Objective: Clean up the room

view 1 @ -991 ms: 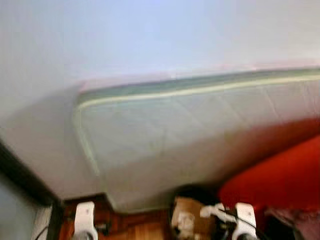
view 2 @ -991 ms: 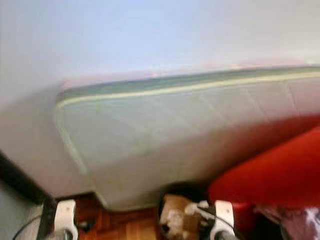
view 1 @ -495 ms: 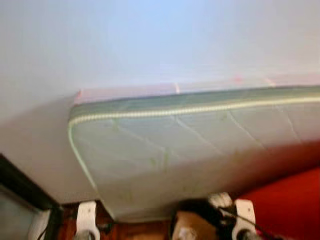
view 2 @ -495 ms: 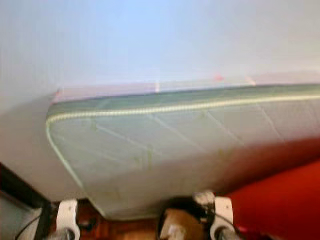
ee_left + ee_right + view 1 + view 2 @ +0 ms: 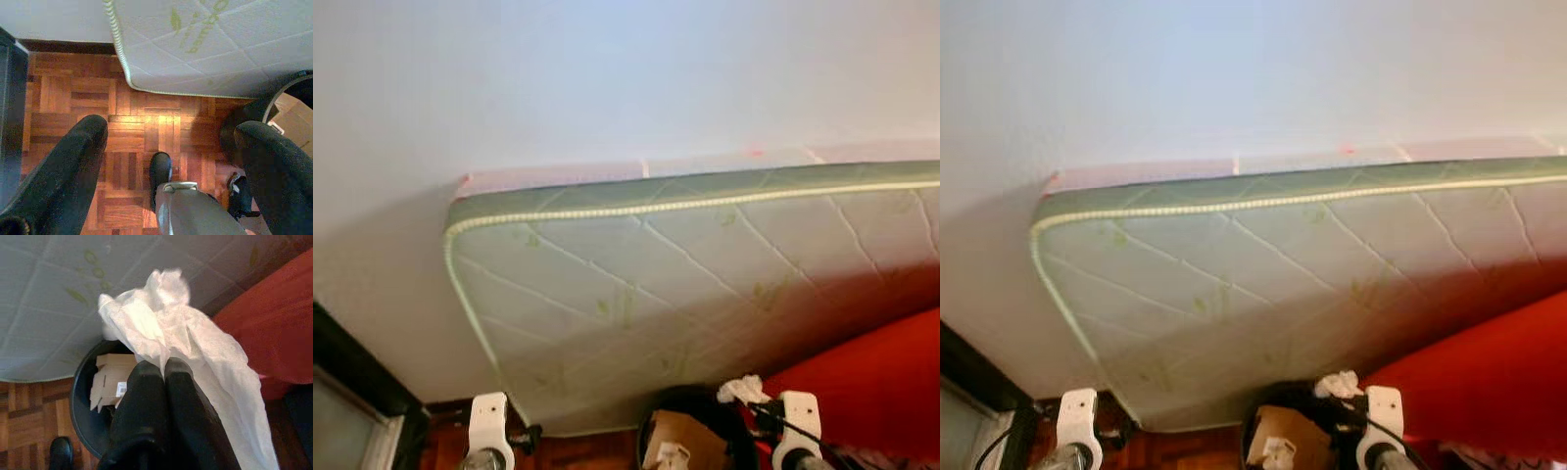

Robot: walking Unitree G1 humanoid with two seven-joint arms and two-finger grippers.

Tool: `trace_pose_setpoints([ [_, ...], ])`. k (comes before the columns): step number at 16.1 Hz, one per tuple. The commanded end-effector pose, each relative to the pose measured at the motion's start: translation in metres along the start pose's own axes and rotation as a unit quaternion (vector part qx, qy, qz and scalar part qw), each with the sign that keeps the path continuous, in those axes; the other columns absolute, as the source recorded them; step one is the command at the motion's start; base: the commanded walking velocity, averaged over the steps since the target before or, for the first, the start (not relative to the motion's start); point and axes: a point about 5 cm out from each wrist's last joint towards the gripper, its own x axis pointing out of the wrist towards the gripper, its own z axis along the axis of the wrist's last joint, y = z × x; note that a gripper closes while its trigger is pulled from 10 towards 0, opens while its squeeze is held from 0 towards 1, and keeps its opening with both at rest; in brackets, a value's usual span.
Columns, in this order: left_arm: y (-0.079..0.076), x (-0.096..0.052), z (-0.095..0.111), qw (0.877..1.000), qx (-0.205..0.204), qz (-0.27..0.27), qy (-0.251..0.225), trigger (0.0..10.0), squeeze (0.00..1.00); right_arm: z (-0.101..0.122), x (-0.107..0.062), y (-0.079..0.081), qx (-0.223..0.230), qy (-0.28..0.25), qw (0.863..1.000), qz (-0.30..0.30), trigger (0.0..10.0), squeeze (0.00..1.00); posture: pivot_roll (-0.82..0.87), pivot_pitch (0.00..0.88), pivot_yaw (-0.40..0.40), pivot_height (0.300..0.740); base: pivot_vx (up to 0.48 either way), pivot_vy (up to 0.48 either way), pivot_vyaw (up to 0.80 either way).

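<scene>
The right end effector [image 5: 164, 369], clenched on a crumpled white tissue [image 5: 171, 333], hangs over the round black waste bin [image 5: 85, 382] holding brown cardboard. Best centred above the opening before letting go; the left end effector [image 5: 166, 142] idles released.

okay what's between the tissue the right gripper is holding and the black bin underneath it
Nothing. In the right wrist view, the right gripper holds the white tissue above the black bin, with only open air between; cardboard lies inside.

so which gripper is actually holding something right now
The right gripper: its fingers are shut on a crumpled white tissue above the black bin. The left gripper is open over bare wood floor.
</scene>
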Motion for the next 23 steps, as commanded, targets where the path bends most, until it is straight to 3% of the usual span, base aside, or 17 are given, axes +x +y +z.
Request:
trace_pose_setpoints([
  [1, -0.0001, -0.0009, -0.0041, 1.000, -0.008, 0.002, 0.002, 10.0, 0.00, 0.0024, -0.0005, -0.0019, 0.005, -0.012, 1.000, -0.001, 10.0, 0.00, 0.13, 0.012, -0.043, 0.740, 0.000, 0.000, 0.00],
  [4, -0.0002, -0.0009, -0.0043, 1.000, -0.010, 0.002, 0.002, 10.0, 0.00, 0.0033, -0.0009, -0.0031, 0.007, -0.020, 1.000, -0.009, 10.0, 0.00, 0.13, 0.012, -0.043, 0.740, 0.000, 0.000, 0.00],
  [11, 0.0001, -0.0009, -0.0031, 1.000, -0.014, 0.002, -0.002, 10.0, 0.00, 0.0098, -0.0019, -0.0025, 0.060, -0.072, 0.996, -0.005, 10.0, 0.00, 0.13, 0.028, -0.040, 0.740, 0.000, 0.000, 0.00],
  [19, -0.0002, -0.0008, -0.0032, 1.000, -0.016, 0.002, -0.003, 10.0, 0.00, 0.0116, -0.0023, -0.0018, 0.060, -0.082, 0.995, 0.006, 10.0, 0.00, 0.13, 0.034, -0.041, 0.740, 0.000, 0.000, 0.00],
  [20, -0.0003, -0.0008, -0.0032, 1.000, -0.016, 0.001, -0.004, 10.0, 0.00, 0.0114, -0.0023, -0.0016, 0.063, -0.082, 0.995, 0.008, 10.0, 0.95, 0.13, 0.034, -0.041, 0.740, 0.000, 0.000, 0.00],
  [21, -0.0003, -0.0008, -0.0032, 1.000, -0.016, 0.001, -0.004, 10.0, 0.00, 0.0115, -0.0023, -0.0015, 0.067, -0.084, 0.994, 0.009, 10.0, 1.00, 0.13, 0.034, -0.041, 0.740, 0.000, 0.000, 0.00],
  [23, -0.0003, -0.0008, -0.0032, 1.000, -0.016, 0.001, -0.004, 10.0, 0.00, 0.0117, -0.0024, -0.0014, 0.071, -0.086, 0.994, 0.010, 10.0, 1.00, 0.13, 0.034, -0.041, 0.740, 0.000, 0.000, 0.00],
])
